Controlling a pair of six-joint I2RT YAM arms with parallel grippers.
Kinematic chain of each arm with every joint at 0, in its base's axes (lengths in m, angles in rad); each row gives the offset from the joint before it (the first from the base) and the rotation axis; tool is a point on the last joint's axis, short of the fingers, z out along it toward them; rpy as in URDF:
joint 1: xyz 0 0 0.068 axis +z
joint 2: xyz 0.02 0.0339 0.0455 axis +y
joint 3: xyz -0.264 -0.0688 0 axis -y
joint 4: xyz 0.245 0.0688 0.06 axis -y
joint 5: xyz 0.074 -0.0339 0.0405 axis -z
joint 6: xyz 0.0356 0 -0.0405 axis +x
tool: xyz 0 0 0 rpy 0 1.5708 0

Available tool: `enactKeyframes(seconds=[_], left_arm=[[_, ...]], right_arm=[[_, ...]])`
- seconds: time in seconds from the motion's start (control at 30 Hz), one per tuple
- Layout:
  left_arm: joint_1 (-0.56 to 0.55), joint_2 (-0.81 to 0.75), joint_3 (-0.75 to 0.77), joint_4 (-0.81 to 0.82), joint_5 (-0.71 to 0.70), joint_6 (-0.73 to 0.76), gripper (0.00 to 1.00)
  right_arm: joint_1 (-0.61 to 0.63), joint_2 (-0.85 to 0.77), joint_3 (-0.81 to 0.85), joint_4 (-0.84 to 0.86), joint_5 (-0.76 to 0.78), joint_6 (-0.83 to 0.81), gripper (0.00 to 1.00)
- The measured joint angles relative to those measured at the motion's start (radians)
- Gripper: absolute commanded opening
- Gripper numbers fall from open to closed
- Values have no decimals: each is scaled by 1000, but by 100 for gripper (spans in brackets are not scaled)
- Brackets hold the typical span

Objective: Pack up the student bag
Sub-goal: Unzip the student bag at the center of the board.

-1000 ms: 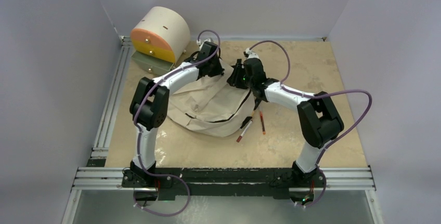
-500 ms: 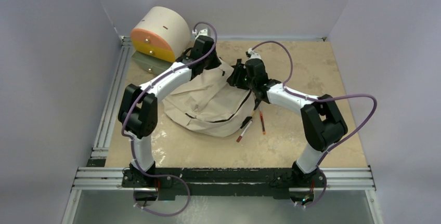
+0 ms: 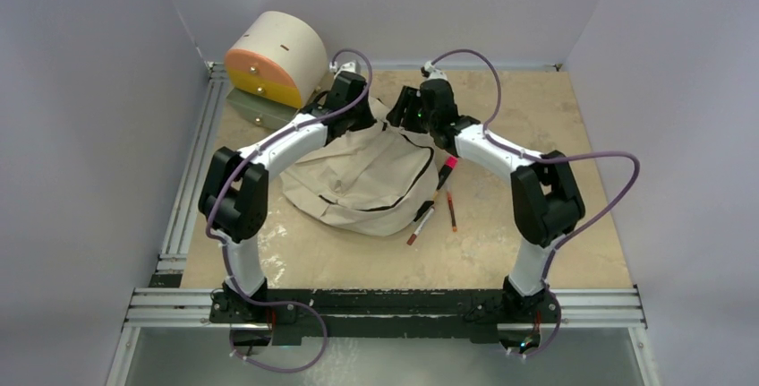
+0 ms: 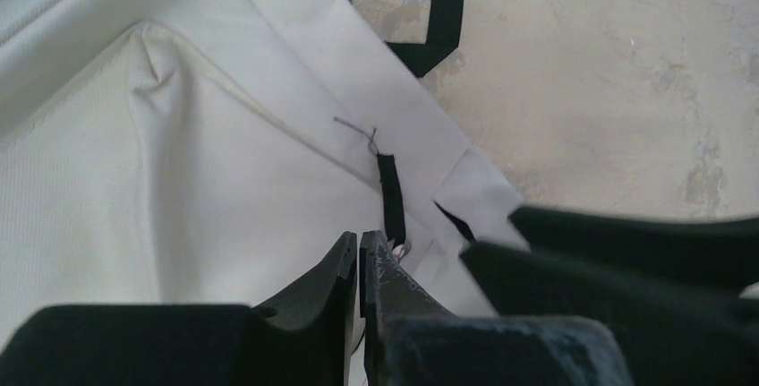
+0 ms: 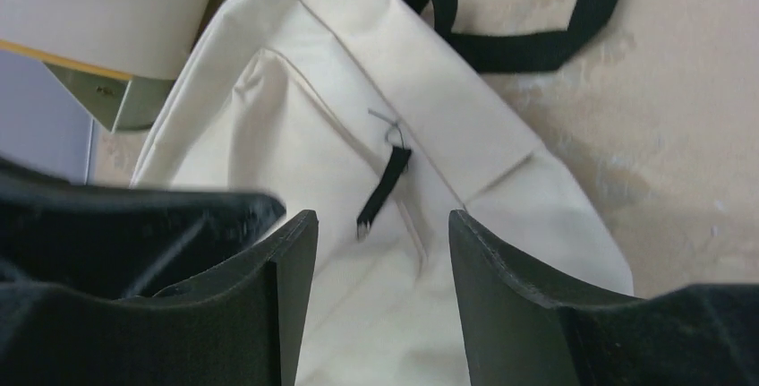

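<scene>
The student bag [image 3: 358, 175] is a cream fabric backpack with black zippers, lying mid-table. My left gripper [image 3: 355, 110] is at the bag's far top edge. In the left wrist view its jaws [image 4: 360, 241] are shut, empty above the cream fabric [image 4: 179, 153] just left of a black zipper pull [image 4: 389, 198]. My right gripper [image 3: 407, 110] hovers open over the same top end. In the right wrist view [image 5: 380, 225] the zipper pull [image 5: 383, 187] lies below and between its fingers, untouched. A black strap [image 5: 537, 41] trails on the table behind the bag [image 5: 295, 135].
A cream-and-orange cylindrical drawer unit [image 3: 273, 56] stands at the back left, close to the left arm. A pink-capped marker [image 3: 445, 171] and two pens [image 3: 421, 223] [image 3: 451, 210] lie on the table right of the bag. Walls enclose the table.
The left gripper rose empty over the bag's top end, leaving the bag as it was. The right gripper moved back over the bag's top, uncovering the pink marker.
</scene>
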Motion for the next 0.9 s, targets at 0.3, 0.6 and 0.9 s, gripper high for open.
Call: enactKeyframes(seconds=[0.3,0.6,0.9], left_arm=[[0,-93,-99,0,2,0,25],[0,-107,-100,-1,1,0,25],[2,-107,-100,-3,6,-1,27]], right_arm=[[-6,193,204,-110,-42,-82,55],[-7,299,314,-173,-132,-137,33],[-7,295,312,-153,-182,-167,0]])
